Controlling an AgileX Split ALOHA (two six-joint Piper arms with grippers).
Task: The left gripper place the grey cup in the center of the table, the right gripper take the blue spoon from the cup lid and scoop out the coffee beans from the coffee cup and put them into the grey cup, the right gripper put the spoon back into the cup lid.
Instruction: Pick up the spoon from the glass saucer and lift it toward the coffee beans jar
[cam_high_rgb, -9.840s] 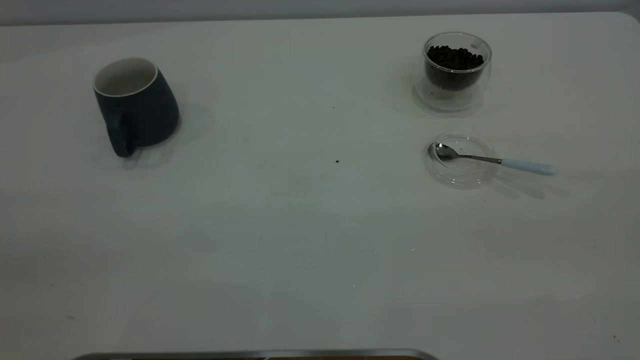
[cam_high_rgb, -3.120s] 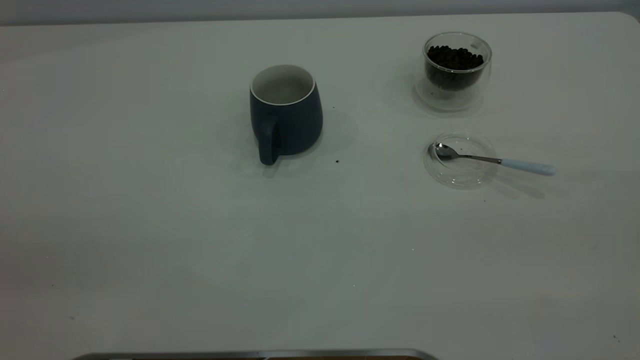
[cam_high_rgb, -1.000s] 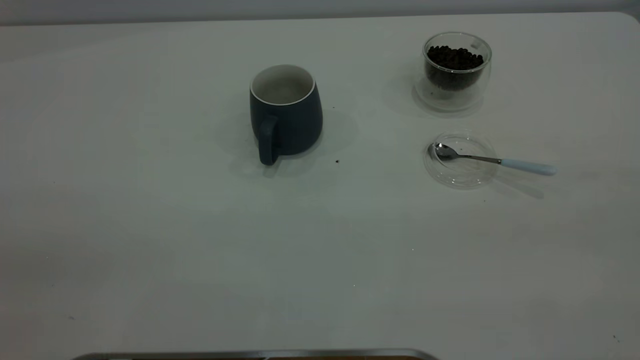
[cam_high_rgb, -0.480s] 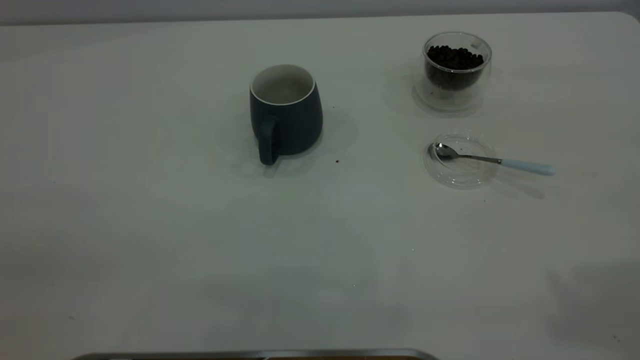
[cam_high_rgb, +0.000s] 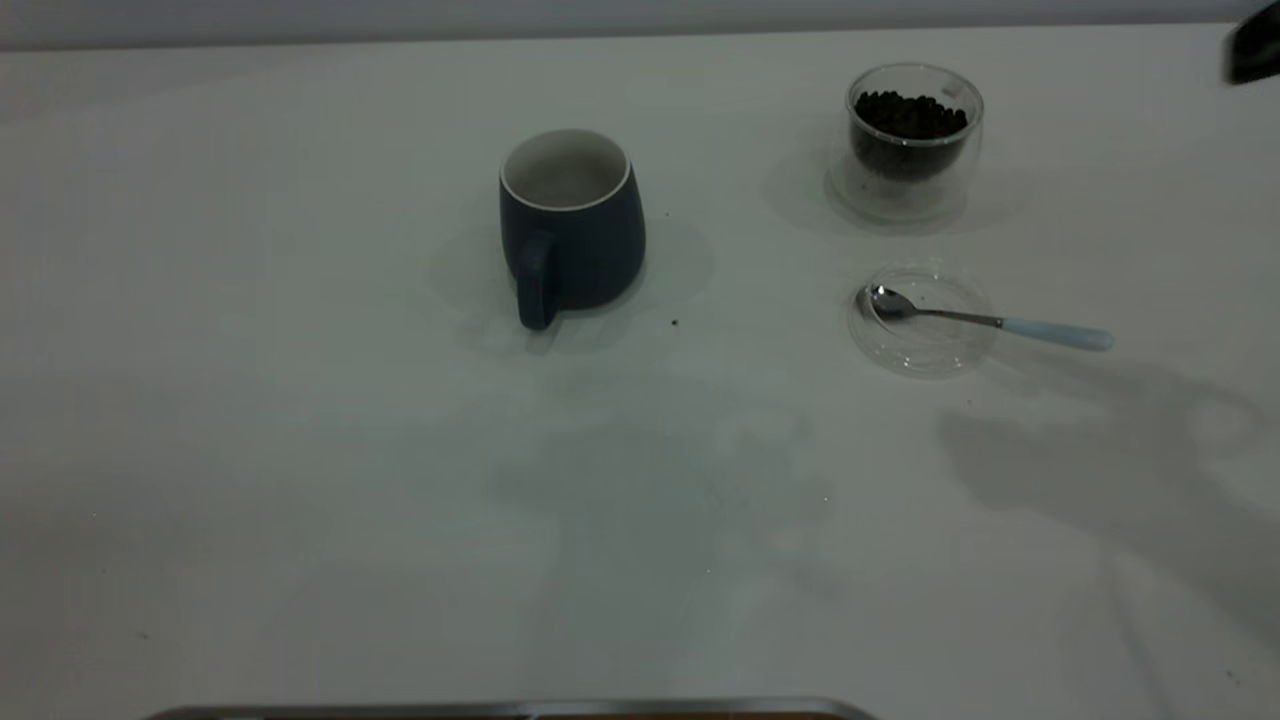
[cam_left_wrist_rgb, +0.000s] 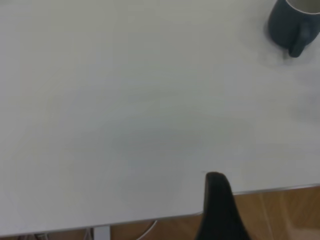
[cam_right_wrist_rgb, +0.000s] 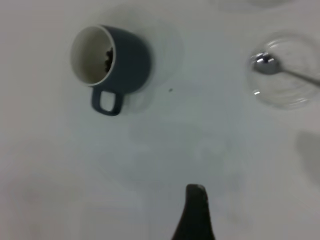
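Right, the grey cup (cam_high_rgb: 571, 225) stands upright a little above the middle of the frame in the outside view, on the white table (cam_high_rgb: 300, 480), its loop handle turned toward the lower edge of the picture. From the right wrist camera you look down into the cup (cam_right_wrist_rgb: 111, 62), and a few dark beans show against its white inside wall.

Over at the upper right sits the clear glass coffee cup (cam_high_rgb: 910, 140), well apart from the grey one, with the dark coffee beans (cam_high_rgb: 908, 118) heaped inside it. Just below it in the frame lies the glass cup lid (cam_high_rgb: 920, 345), flat on the table. The blue spoon (cam_high_rgb: 985, 320) rests across it: the shiny bowl sits in the lid, and the pale blue handle sticks out past the rim toward the right edge.

Only a dark scrap of the right arm (cam_high_rgb: 1252, 50) pokes in at the top right corner, and broad shadows fall across the lower right of the table. One finger of the right gripper (cam_right_wrist_rgb: 194, 212) shows in its wrist view, above bare table; whether it is spread or pressed together I cannot tell. Same story for the left gripper (cam_left_wrist_rgb: 220, 205): one black finger near the table's edge, far from the cup (cam_left_wrist_rgb: 294, 22).
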